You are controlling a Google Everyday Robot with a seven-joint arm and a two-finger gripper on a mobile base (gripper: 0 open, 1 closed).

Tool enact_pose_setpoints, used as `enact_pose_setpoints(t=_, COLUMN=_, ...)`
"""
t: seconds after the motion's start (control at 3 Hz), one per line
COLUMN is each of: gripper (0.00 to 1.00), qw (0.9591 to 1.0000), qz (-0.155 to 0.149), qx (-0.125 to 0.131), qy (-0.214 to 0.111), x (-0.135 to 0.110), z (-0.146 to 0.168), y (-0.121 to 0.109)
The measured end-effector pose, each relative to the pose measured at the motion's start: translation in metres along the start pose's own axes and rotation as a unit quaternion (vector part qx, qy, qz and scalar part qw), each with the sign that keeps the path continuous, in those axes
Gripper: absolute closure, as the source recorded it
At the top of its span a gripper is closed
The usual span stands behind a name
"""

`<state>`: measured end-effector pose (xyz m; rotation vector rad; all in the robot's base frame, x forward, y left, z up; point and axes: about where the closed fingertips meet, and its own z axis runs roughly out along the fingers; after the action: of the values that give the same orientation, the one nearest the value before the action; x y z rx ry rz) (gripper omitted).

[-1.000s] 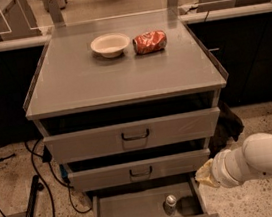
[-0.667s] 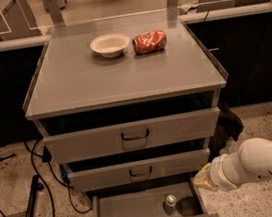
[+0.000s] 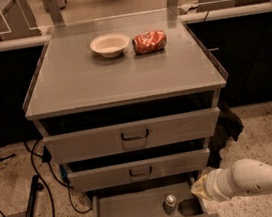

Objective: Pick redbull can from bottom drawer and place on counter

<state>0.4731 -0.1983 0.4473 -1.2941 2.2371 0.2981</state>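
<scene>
The redbull can [image 3: 170,204] stands upright on the floor of the open bottom drawer [image 3: 128,213], right of its middle. My white arm reaches in from the lower right. The gripper [image 3: 198,189] is at its pale yellowish tip, over the drawer's right wall, just right of the can and a little above it, apart from it. The counter [image 3: 121,77] is the flat grey top of the cabinet, well above.
A white bowl [image 3: 110,44] and a crushed red-orange soda can [image 3: 149,42] lie at the back of the counter. Two drawers with dark loop handles [image 3: 135,135] are partly pulled out above the bottom drawer. Cables and a dark stand [image 3: 32,211] lie on the floor at left.
The arm and the gripper have come down and slightly left, closer to the bottom drawer's right side. The can has not moved.
</scene>
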Motion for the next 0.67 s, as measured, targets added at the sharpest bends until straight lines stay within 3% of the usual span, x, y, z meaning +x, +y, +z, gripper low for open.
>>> enact_pose_setpoints(t=0.33, gripper=0.98, qw=0.9997, qz=0.006, qx=0.007, qy=-0.021, x=0.023, z=0.053, y=-0.001)
enact_pose_setpoints(t=0.67, gripper=0.76, qw=0.9996, qz=0.009, qx=0.005, qy=-0.026, x=0.034, z=0.079, y=0.001)
